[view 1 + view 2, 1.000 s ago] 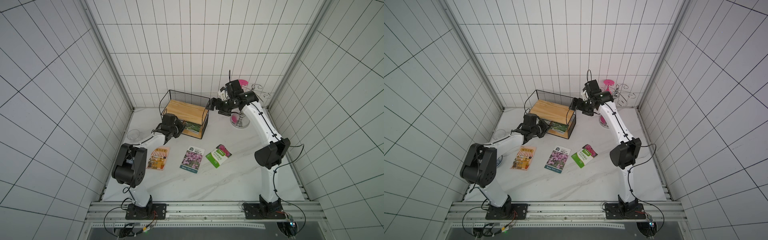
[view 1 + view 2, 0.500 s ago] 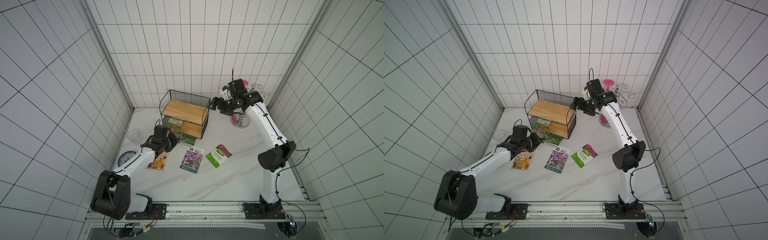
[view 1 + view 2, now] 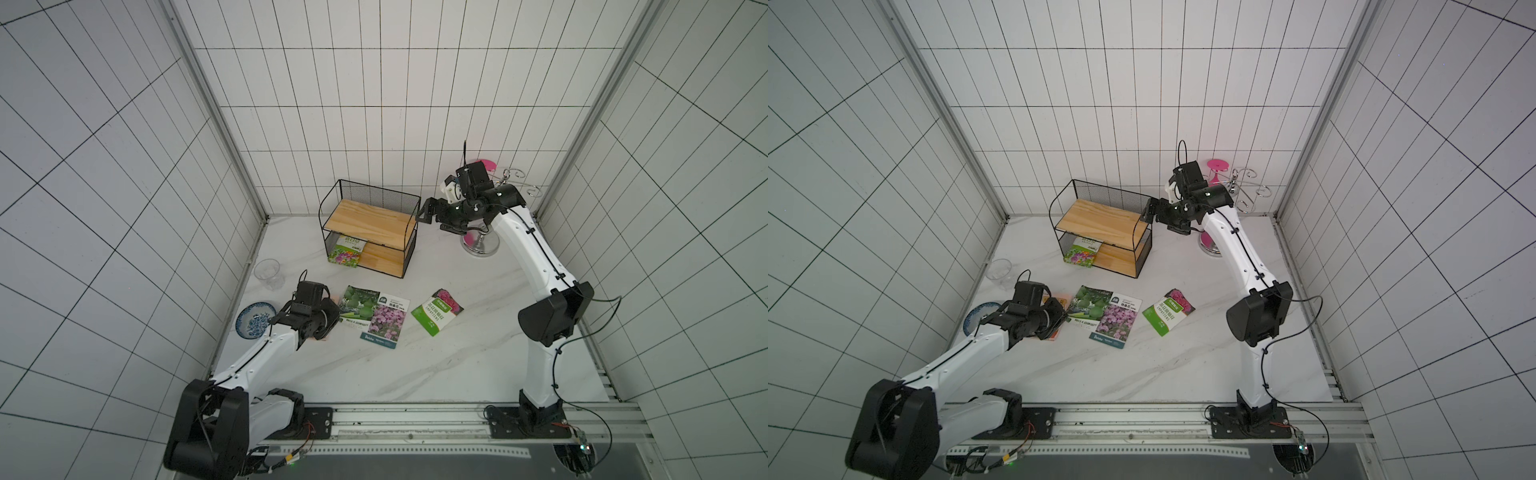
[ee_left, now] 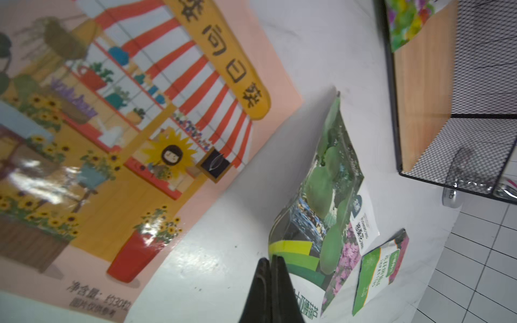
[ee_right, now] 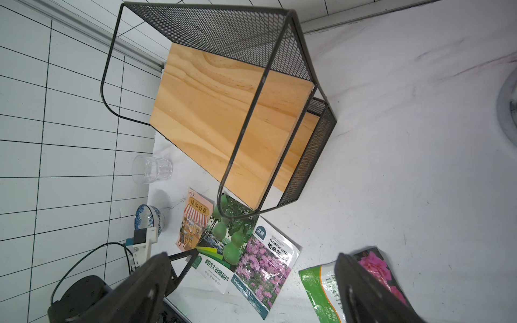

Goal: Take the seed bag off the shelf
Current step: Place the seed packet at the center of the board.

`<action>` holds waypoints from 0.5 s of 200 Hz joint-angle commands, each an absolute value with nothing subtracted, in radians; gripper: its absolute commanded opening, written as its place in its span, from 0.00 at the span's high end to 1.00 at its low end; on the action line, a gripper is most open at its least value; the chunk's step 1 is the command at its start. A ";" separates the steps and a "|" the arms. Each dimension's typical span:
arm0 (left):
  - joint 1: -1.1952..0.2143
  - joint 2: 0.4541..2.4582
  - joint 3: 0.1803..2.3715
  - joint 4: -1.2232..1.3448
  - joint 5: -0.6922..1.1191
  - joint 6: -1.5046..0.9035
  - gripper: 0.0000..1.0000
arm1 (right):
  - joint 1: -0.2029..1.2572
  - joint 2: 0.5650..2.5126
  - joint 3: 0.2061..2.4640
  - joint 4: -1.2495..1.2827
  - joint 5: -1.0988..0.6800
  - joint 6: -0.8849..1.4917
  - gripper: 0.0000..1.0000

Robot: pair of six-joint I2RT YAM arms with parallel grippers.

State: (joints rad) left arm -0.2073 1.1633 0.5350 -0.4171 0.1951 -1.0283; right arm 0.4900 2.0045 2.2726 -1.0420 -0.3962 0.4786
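Green seed bag (image 4: 326, 181) pinched in left end effector (image 4: 270, 265).

The white table (image 3: 457, 374) holds a black wire shelf (image 3: 370, 218) near its back edge. The top board is bare. A bright flower bag (image 3: 347, 253) lies on the low board and sticks out the front. A silver cup stand (image 3: 480, 247) sits in the back right corner. By the left edge are a clear glass (image 3: 269, 273) and a blue dish (image 3: 255, 321). Across the middle lie a sunflower bag (image 4: 112, 139), a tilted gourd bag (image 3: 359, 307) partly on a purple flower bag (image 3: 388, 322), and a green bag (image 3: 436, 311).
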 commanded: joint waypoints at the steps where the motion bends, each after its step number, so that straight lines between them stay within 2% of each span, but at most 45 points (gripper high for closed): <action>1: -0.202 1.181 0.516 -0.402 0.176 -1.035 1.00 | 0.483 1.963 2.247 -1.032 -0.393 0.469 0.04; 20: -0.201 1.181 0.517 -0.406 0.161 -1.035 1.00 | 0.483 1.959 2.241 -1.033 -0.393 0.466 0.04; 28: -0.201 1.184 0.522 -0.412 0.158 -1.034 0.96 | 0.483 1.957 2.238 -1.032 -0.391 0.464 0.03; 46: -0.201 1.187 0.525 -0.419 0.162 -1.035 0.83 | 0.483 1.958 2.237 -1.033 -0.391 0.465 0.04; 76: -0.201 1.187 0.539 -0.466 0.149 -1.027 0.45 | 0.483 1.960 2.244 -1.032 -0.391 0.466 0.03; 100: -0.201 1.160 0.561 -0.535 0.118 -1.022 0.41 | 0.483 1.960 2.247 -1.034 -0.388 0.467 0.04</action>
